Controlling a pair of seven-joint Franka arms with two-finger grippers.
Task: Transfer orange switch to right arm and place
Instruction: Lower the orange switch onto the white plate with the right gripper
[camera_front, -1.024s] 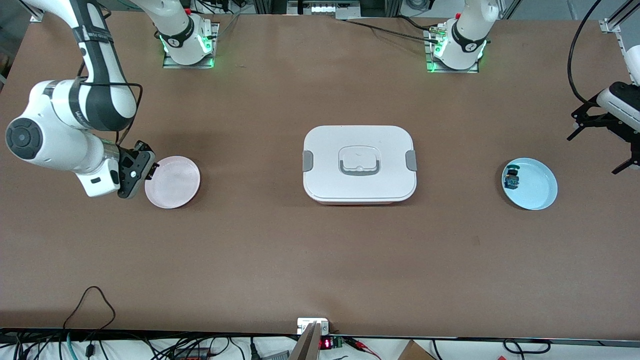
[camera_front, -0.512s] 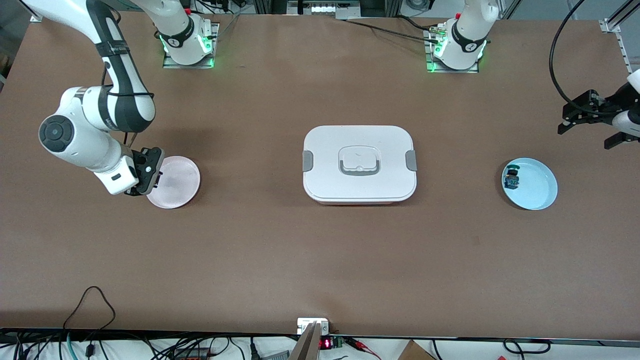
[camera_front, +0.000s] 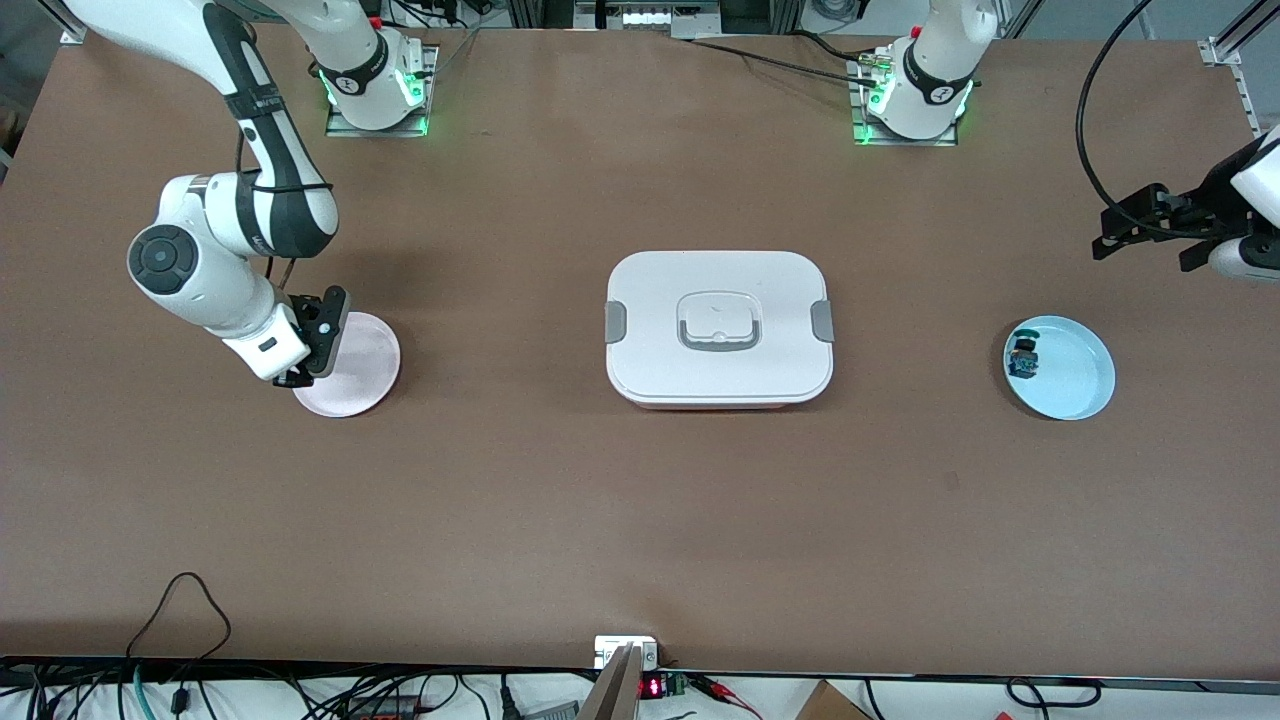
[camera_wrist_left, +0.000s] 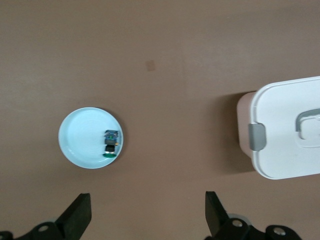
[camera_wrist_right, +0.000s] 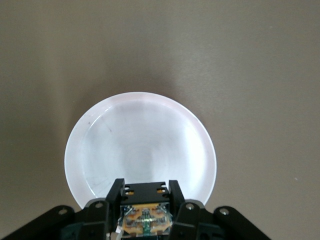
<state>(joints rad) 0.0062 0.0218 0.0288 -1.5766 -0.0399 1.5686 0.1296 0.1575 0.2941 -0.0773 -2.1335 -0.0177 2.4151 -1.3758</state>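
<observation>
In the right wrist view the orange switch (camera_wrist_right: 145, 212), a small black body with orange-brown parts, sits clamped between the slim black fingers of my right gripper (camera_wrist_right: 145, 192). That gripper (camera_front: 318, 340) hangs over the edge of the pink plate (camera_front: 362, 362) at the right arm's end of the table. The plate (camera_wrist_right: 140, 140) has nothing lying in it. My left gripper (camera_front: 1145, 245) is open and holds nothing, up above the table at the left arm's end. In its wrist view its fingers (camera_wrist_left: 80, 212) stand wide apart.
A blue plate (camera_front: 1078, 385) holds the green and blue switch (camera_front: 1023, 357), also seen in the left wrist view as plate (camera_wrist_left: 80, 140) and switch (camera_wrist_left: 111, 143). A closed white lunch box (camera_front: 718, 328) with grey clips stands mid-table.
The right arm has come down, lowering its gripper and the switch over the pink plate's edge. The left gripper has drawn away from the blue plate, farther from the front camera.
</observation>
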